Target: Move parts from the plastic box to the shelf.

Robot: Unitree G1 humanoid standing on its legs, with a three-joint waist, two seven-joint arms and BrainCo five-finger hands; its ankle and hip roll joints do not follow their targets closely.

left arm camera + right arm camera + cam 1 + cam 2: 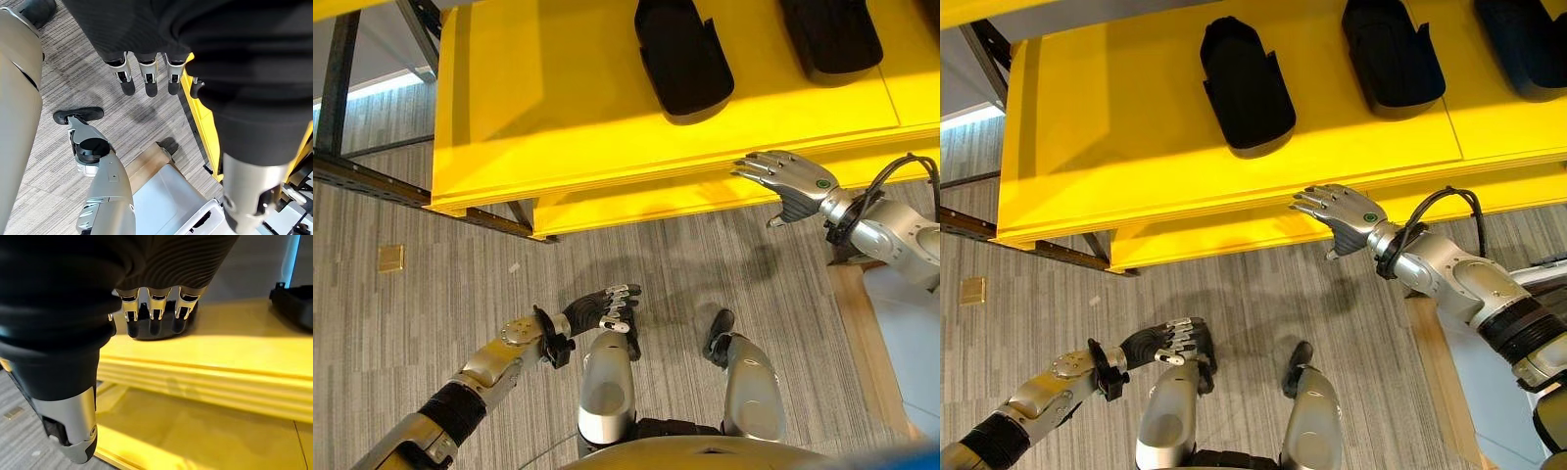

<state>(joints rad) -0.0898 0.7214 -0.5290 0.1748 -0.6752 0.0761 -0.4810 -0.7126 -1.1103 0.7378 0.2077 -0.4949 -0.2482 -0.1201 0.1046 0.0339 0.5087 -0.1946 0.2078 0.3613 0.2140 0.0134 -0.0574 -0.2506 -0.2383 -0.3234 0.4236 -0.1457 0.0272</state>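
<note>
A yellow shelf (558, 117) fills the top of the eye views, with a lower level (646, 211) under it. Three black moulded parts lie on its top: one (1246, 86) at the left, one (1391, 54) in the middle and one (1528, 39) at the right edge. My right hand (1342, 211) hovers at the shelf's front edge, open and empty, its fingers (154, 313) pointing at the nearest black part (161, 325). Down over the floor, my left hand (597, 313) hangs with relaxed fingers (146, 73) and holds nothing. A pale plastic box (906, 343) stands low at the right.
A wooden board (862, 333) lies under the box on the grey carpet. A dark metal rack frame (362, 181) runs along the left of the shelf. A small brass floor plate (390, 258) sits in the carpet at the left.
</note>
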